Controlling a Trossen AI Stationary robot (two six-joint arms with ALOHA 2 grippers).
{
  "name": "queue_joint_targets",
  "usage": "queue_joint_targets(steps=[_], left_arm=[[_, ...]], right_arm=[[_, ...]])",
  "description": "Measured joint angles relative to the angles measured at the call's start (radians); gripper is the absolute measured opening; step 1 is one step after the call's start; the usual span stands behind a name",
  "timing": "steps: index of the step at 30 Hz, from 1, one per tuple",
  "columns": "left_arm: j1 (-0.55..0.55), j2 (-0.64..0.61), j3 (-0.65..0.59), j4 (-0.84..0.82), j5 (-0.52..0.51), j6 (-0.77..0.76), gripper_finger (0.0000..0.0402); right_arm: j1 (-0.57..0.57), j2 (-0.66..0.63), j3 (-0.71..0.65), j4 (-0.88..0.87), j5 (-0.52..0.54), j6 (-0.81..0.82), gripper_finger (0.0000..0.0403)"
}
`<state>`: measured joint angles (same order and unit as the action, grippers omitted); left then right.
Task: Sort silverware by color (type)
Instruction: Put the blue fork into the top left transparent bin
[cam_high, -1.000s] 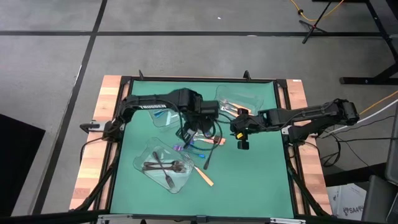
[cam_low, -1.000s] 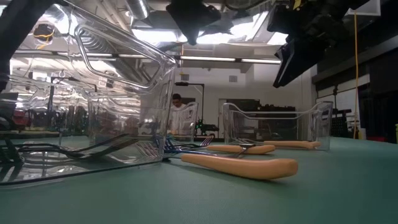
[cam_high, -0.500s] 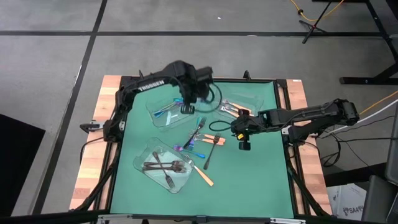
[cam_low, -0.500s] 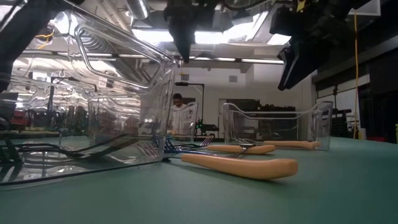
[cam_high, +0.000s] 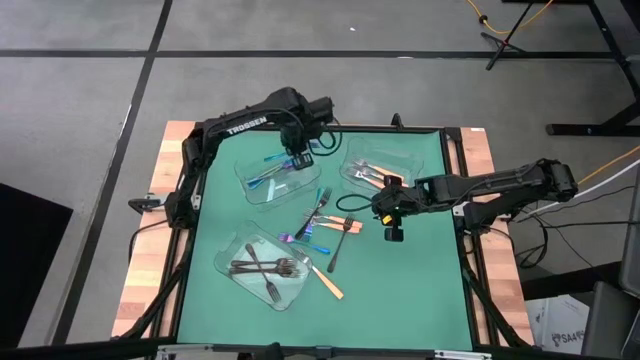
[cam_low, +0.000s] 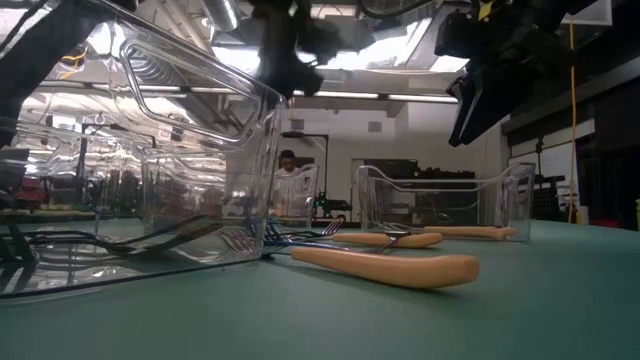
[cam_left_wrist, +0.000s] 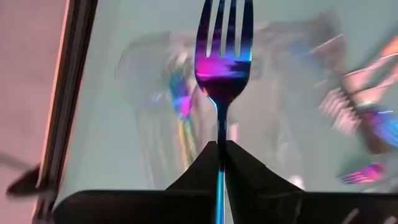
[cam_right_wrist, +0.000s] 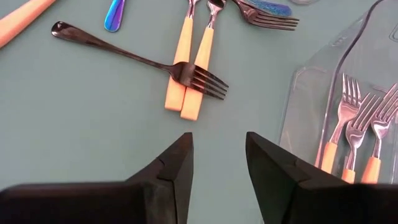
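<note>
My left gripper (cam_high: 297, 160) hovers over the far-left clear tray (cam_high: 258, 190), shut on an iridescent fork (cam_left_wrist: 224, 56). An iridescent utensil (cam_high: 265, 180) lies in that tray. My right gripper (cam_high: 386, 216) is open above the mat, its fingers (cam_right_wrist: 177, 165) short of a dark fork (cam_right_wrist: 143, 62) that lies across two orange-handled forks (cam_right_wrist: 189, 74). More iridescent forks (cam_high: 318, 205), a dark fork (cam_high: 335, 255) and an orange utensil (cam_high: 328, 285) lie loose mid-table. The far-right tray (cam_high: 400, 160) holds orange-handled forks (cam_right_wrist: 348, 143). The near tray (cam_high: 232, 250) holds dark forks (cam_high: 262, 267). My left gripper pinches the iridescent fork by its slim handle (cam_left_wrist: 219, 134) between its two shut fingers, coming from above. The fork lies level across the fingers and sticks out on both sides of them, tines (cam_left_wrist: 225, 18) away from the gripper. It is lifted clear over the far-left tray.
The three clear trays stand on the green mat (cam_high: 410, 290), which has free room at its near right. A black frame (cam_high: 455, 170) and wooden table edges (cam_high: 150, 220) border the mat. In the low view the near tray's wall (cam_low: 200, 150) rises at the left.
My left gripper has moved from over the loose pile mid-table and swung toward the far edge and slightly left, carrying the iridescent fork over the far-left tray. The right arm has kept still.
</note>
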<state>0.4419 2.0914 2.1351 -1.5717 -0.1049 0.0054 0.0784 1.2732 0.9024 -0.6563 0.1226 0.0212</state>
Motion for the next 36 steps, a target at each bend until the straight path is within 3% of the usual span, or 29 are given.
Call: queue_joint_targets(steps=[6, 15, 36], left_arm=[[-0.001, 0.000, -0.179, 0.017, -0.047, -0.033, 0.0008], [-0.005, 0.000, -0.405, 0.217, -0.047, 0.001, 0.0008], [-0.003, -0.002, -0.601, 0.399, -0.035, 0.007, 0.0008]], right_arm=[[0.000, 0.000, 0.000, 0.001, 0.000, 0.000, 0.0136], [0.000, 0.000, 0.000, 0.003, 0.000, 0.000, 0.0136], [0.000, 0.000, 0.000, 0.004, 0.001, 0.000, 0.0136]])
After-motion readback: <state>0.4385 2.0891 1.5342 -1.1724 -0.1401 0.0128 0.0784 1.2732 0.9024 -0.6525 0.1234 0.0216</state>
